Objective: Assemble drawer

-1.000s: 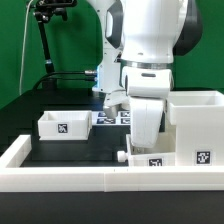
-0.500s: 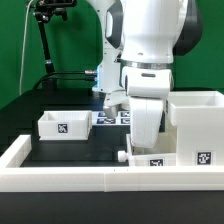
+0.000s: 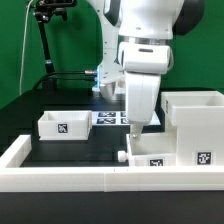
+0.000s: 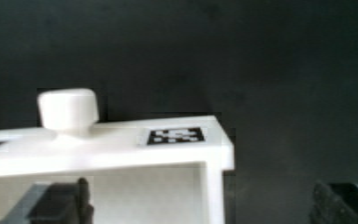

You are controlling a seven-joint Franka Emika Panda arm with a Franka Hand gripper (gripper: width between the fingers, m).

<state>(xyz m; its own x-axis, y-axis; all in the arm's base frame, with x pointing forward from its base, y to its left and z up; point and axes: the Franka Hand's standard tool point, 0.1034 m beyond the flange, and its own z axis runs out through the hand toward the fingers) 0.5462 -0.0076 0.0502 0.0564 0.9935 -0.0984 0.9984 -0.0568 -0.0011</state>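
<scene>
The drawer lies in parts. The tall boxy housing [image 3: 195,122] stands at the exterior view's right. One small open-top box [image 3: 62,124] sits at the left. A second small box [image 3: 152,158] with a knob [image 3: 121,156] sits by the front wall. My gripper [image 3: 136,128] hangs just above this second box, next to the housing. In the wrist view the box [image 4: 123,165], its knob [image 4: 66,108] and a tag [image 4: 176,135] fill the lower part. My gripper [image 4: 202,205] is open. Its fingertips [image 4: 60,200] stand wide apart either side of the box's end wall and hold nothing.
The marker board [image 3: 112,117] lies on the black table behind my arm. A low white wall [image 3: 60,180] edges the table at the front and sides. A black stand with cables [image 3: 45,40] is at the back left.
My arm has lifted: the hand sat low over the knobbed box before and now hangs higher above it. The boxes and housing have not moved.
</scene>
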